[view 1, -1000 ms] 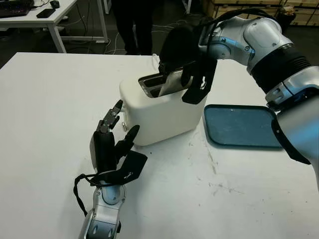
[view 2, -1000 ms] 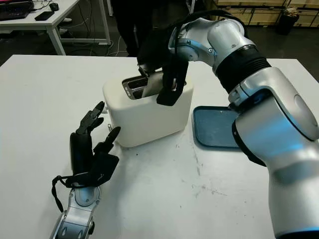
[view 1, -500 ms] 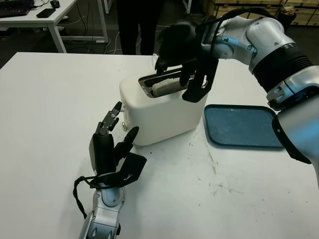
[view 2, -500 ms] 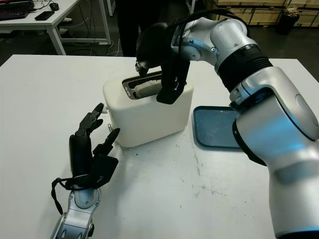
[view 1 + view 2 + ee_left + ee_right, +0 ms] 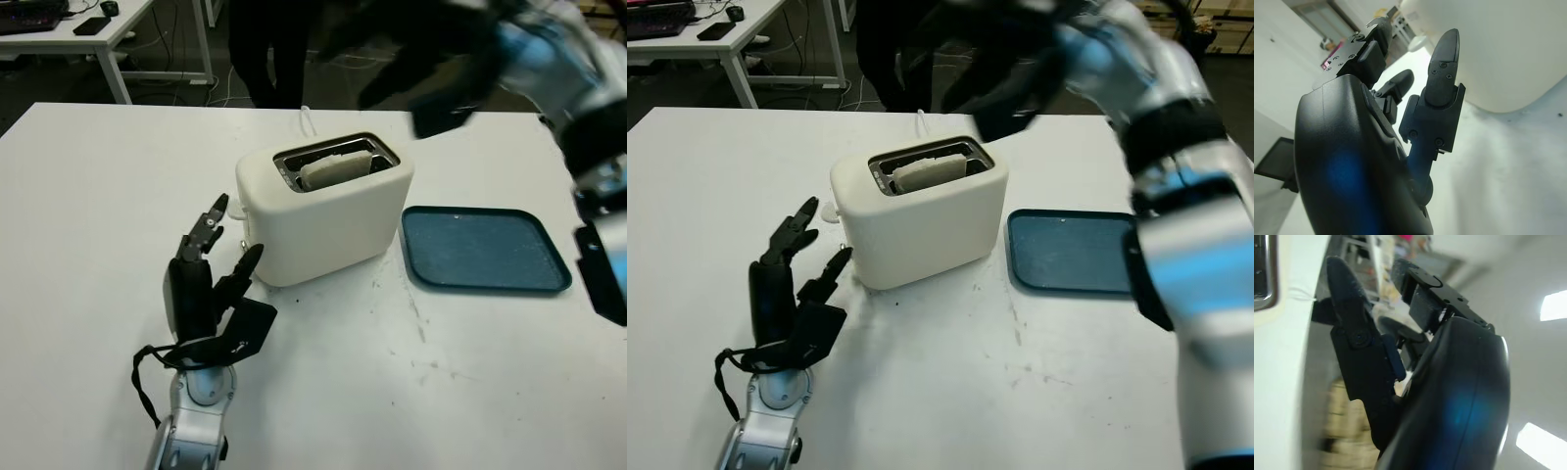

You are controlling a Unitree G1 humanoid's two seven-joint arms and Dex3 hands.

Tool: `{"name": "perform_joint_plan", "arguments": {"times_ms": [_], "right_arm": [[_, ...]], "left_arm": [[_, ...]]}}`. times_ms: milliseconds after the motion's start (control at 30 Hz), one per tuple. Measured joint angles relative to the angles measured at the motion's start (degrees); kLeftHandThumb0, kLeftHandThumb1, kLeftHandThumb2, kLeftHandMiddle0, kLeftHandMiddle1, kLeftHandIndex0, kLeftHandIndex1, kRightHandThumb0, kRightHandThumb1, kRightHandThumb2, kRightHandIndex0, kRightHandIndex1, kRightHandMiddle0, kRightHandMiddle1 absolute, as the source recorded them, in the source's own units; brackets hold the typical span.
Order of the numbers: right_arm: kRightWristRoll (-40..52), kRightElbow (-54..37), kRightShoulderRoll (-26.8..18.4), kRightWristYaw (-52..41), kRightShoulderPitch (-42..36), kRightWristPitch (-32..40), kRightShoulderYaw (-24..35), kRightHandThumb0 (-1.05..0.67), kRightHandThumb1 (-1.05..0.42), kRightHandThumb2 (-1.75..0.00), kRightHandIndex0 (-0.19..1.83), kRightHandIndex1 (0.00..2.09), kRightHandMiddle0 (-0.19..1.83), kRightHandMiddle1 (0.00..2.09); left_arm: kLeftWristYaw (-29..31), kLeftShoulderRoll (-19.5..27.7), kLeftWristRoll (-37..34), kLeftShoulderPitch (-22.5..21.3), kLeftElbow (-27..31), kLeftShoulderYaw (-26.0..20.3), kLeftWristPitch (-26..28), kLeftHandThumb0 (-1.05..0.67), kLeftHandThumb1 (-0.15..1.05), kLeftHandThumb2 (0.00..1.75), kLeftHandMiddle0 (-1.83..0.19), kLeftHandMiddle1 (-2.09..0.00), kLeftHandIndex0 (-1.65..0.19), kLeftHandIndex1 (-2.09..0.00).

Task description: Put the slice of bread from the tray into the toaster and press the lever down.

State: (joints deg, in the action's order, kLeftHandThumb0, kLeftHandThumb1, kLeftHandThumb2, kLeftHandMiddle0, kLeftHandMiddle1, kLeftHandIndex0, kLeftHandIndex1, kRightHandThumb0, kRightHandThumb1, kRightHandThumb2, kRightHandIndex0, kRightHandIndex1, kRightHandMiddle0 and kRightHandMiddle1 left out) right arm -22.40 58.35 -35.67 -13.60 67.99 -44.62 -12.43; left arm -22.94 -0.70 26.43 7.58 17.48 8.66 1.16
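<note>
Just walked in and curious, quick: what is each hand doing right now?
Left hand: open, above the table beside the toaster.
Right hand: open, holding nothing, up above the toaster.

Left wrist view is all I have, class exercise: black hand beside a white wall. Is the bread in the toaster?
Observer: Yes, the bread slice sits in the toaster slot, top edge showing.
Operator: And the tray?
Observer: The blue tray lies bare, right of the toaster.
Operator: Where's the right hand?
Observer: The right hand is raised above and behind the toaster, holding nothing.
Operator: My hand?
Observer: The left hand is open, at the toaster's near-left corner.
</note>
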Motion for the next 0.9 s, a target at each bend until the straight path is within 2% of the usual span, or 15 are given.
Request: {"name": "perform_joint_plan", "arguments": {"times_ms": [67,233,333,533,667,767,900], "right_arm": [[6.3,-1.2,-0.5,-0.1,-7.6,-0.7,4.7,-0.34,-0.83,0.00,0.97,0.20,0.89,0.00],[18.3,-7.0,1.2,-2.1,-28.1,-0.6,12.4,-0.13,-0.84,-0.01,0.96,0.10,0.82,0.00],[23.8,-14.8,4.2,-3.3,-39.1,1.9,14.8,-0.17,-0.89,-0.02,0.91,0.06,0.77,0.00],[35.1,-34.9,11.5,-4.9,-58.6,13.3,18.7,-0.19,-0.92,-0.07,0.82,0.00,0.73,0.00],[37.1,-43.0,15.9,-4.0,-64.7,19.3,19.1,-0.21,-0.92,-0.08,0.82,0.00,0.73,0.00],[37.3,-46.3,17.4,-3.5,-65.7,23.1,19.7,-0.21,-0.92,-0.09,0.82,0.00,0.73,0.00],[37.3,-46.9,18.3,-3.6,-65.6,24.3,20.8,-0.23,-0.92,-0.10,0.82,0.00,0.74,0.00]], "left_arm": [[1.3,0.9,0.0,0.1,1.8,-1.0,0.0,-0.44,0.92,0.08,-0.31,-0.77,-0.54,-0.01],[4.7,3.3,0.3,-0.2,5.1,-3.7,0.6,-0.41,0.91,0.03,-0.35,-0.75,-0.58,-0.03],[6.6,4.3,1.0,-1.0,6.8,-5.2,2.0,-0.41,0.90,0.02,-0.37,-0.73,-0.60,-0.04],[11.8,9.7,2.3,-3.3,8.2,-9.3,4.1,-0.41,0.85,0.00,-0.50,-0.65,-0.68,-0.06],[14.3,14.1,2.4,-5.8,7.4,-11.4,3.3,-0.36,0.77,0.00,-0.59,-0.63,-0.74,-0.08],[15.6,17.5,2.4,-7.6,6.0,-12.6,1.6,-0.33,0.72,0.00,-0.67,-0.60,-0.82,-0.10],[18.2,21.9,2.5,-9.7,4.9,-13.1,0.5,-0.17,0.64,0.00,-0.87,-0.55,-0.93,-0.11]]}}
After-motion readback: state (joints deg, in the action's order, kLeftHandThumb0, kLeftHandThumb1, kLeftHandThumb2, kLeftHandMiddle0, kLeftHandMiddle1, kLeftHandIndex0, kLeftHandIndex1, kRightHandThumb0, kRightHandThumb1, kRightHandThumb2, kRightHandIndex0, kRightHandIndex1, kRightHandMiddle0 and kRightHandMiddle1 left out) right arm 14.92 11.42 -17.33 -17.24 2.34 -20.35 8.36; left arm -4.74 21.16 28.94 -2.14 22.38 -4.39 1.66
